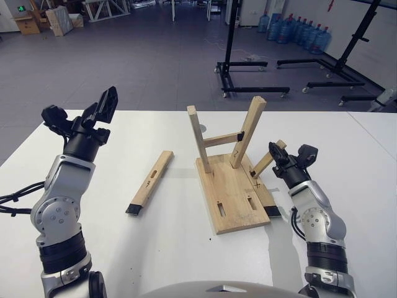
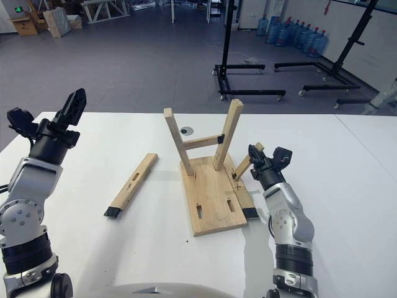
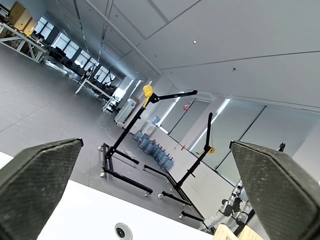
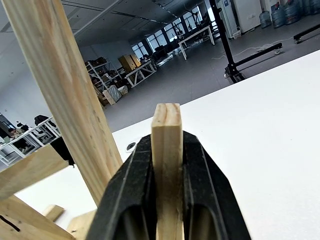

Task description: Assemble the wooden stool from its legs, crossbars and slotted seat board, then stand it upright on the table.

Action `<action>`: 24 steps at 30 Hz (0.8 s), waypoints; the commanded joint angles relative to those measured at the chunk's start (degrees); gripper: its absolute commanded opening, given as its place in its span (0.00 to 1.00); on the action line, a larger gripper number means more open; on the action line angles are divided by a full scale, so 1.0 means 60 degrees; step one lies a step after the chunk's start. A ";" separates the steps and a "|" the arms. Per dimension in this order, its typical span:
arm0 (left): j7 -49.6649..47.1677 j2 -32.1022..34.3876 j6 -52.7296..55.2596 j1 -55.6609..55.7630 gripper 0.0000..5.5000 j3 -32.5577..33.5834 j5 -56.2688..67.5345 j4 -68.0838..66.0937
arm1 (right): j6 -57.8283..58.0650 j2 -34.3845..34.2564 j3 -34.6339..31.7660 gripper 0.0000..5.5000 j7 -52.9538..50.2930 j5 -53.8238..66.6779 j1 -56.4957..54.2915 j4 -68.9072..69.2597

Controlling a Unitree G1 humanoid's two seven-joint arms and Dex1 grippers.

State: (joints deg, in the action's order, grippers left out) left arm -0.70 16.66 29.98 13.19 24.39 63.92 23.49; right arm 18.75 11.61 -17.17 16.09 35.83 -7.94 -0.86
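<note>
- Our right end effector [image 1: 280,158] is clamped on a wooden crossbar [image 1: 265,162]. In the right wrist view its black fingers [image 4: 132,190] press flat against both sides of the wood.
- That crossbar is tilted. Its upper end is in the grip and its lower end sits at the right edge of the seat board [image 1: 232,195]. We cannot tell whether it sits in a slot.
- The seat board lies flat on the white table [image 1: 155,248], in the middle, just left of the right arm. Open slots show at its near end.
- Two legs rise from the board's far end, the left standing leg [image 1: 200,139] and the right standing leg [image 1: 248,130], both leaning. A crossbar [image 1: 220,140] spans between them.
- A dark-capped piece [image 1: 268,200] lies along the board's right edge, touching it or nearly so.
- A loose leg [image 1: 151,181] lies flat on the table left of the board and well apart from it, dark cap toward us.
- Our left end effector [image 1: 104,105] is raised over the table's left side, well apart from every part. Its pads are spread wide with nothing between them.
- Beyond the table, black stands [image 1: 248,68] and water jugs [image 1: 298,28] sit on the floor.
</note>
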 commanded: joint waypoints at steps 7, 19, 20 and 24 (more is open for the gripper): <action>0.0032 0.0024 -0.0008 -0.0028 0.98 -0.0149 -0.0248 -0.0046 | -0.0770 0.0194 0.0773 0.07 0.0445 -0.1418 0.0594 -0.0549; 0.0087 0.0052 0.0017 0.0084 0.98 -0.0290 -0.0468 -0.0057 | -0.3783 0.0692 0.2082 0.07 0.1297 -0.3862 0.1335 -0.3009; 0.0089 0.0053 0.0020 0.0089 0.98 -0.0296 -0.0471 -0.0061 | -0.3855 0.0690 0.2098 0.07 0.1346 -0.3849 0.1339 -0.3175; 0.0106 0.0057 0.0019 0.0099 0.98 -0.0295 -0.0478 -0.0085 | -0.3814 0.0635 0.2012 0.07 0.1423 -0.3540 0.1263 -0.3317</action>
State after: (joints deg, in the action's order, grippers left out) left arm -0.19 16.67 29.97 13.20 22.93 61.59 23.47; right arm -10.83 15.50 -5.60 24.70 15.84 -5.73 -13.55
